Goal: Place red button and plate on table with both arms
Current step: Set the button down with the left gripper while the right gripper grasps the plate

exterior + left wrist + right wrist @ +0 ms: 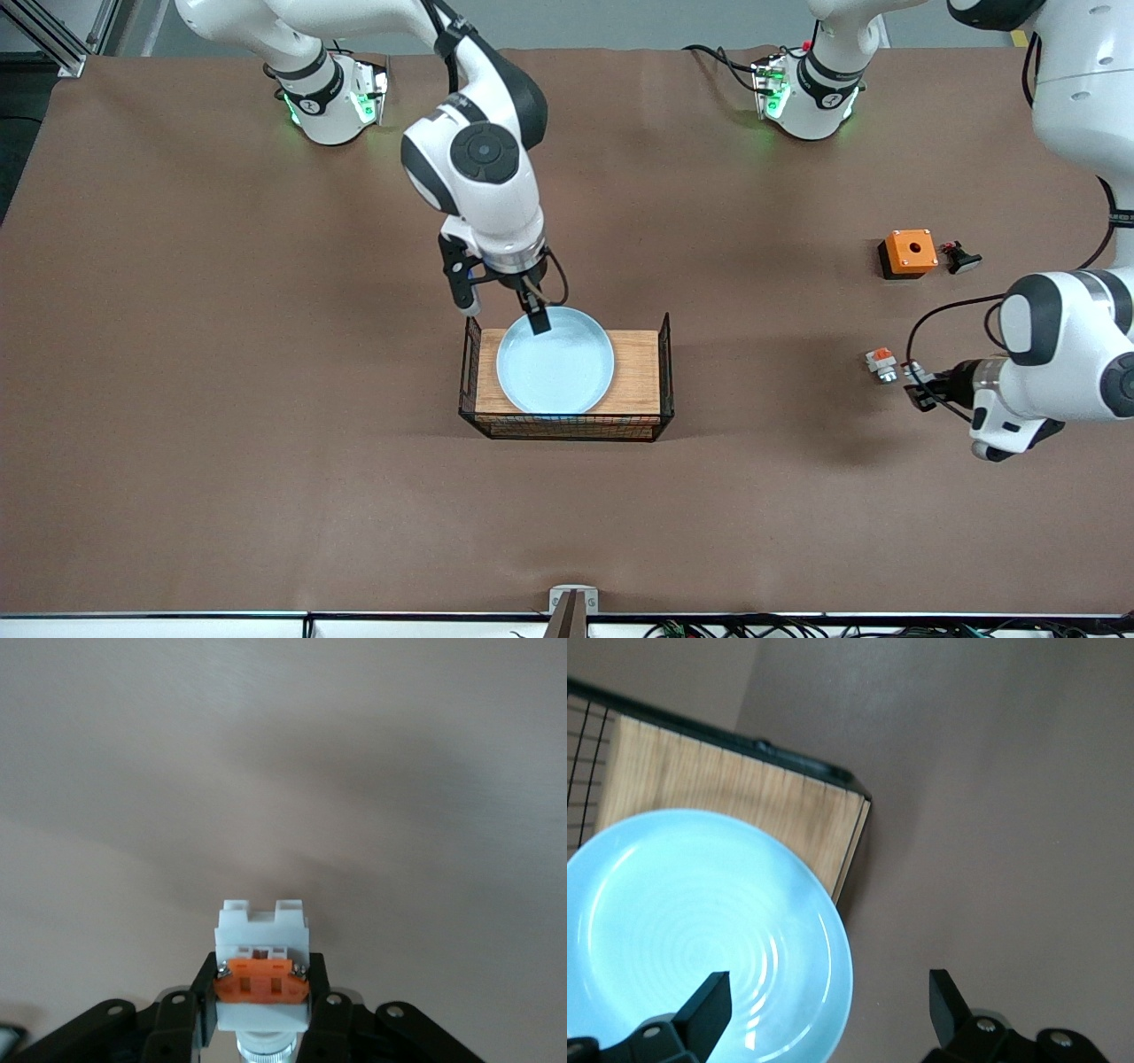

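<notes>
Fingers of the right gripper [507, 312] stood spread wide, one outside the rim of the plate [555, 361] and one above its inner surface, so the rim lay between them without yet being pinched. That pale blue plate rested on the wood top of the wire crate [567, 419] near the middle of the table [221, 354], so by my reading its move to the tabletop had not begun. The right arm reached down from its base at the top of the front view, wrist bent nearly vertical over the part of the crate farther from the front camera.

Toward the left arm's end of the table lay an orange box [909, 252] with a small black part [960, 258] just beside it, and nearer the front camera a stubby white-and-orange part [881, 364]. The left gripper [921, 387] was closed on the red button [262, 970], its two black fingers [205, 999] clamping the white body at either side, low over bare table beside the stubby part. The left forearm lay almost level. Setting the button down looked close; release remained.
</notes>
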